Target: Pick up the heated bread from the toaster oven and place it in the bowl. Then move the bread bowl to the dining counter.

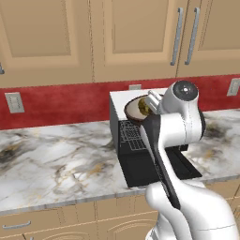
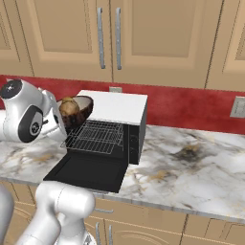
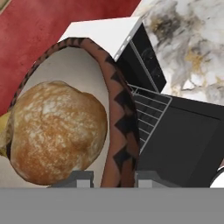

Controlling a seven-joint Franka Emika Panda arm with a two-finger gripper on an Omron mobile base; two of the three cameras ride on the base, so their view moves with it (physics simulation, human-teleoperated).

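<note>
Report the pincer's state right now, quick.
Pincer: shut on the rim of the bowl, which is lifted above the toaster oven with the bread inside.

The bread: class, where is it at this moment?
The bread sits inside the bowl, whose rim the gripper grips, held up beside the toaster oven above its open door.

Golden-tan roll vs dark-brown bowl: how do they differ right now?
The golden-tan lumpy roll is a rounded solid lump; the dark-brown round bowl is an open shallow shell with a pale inside and a zigzag pattern outside. The roll is smaller and lies inside the bowl. The bowl's rim sits between the gripper tips; the roll isn't gripped. Both are raised in front of the toaster oven.
</note>
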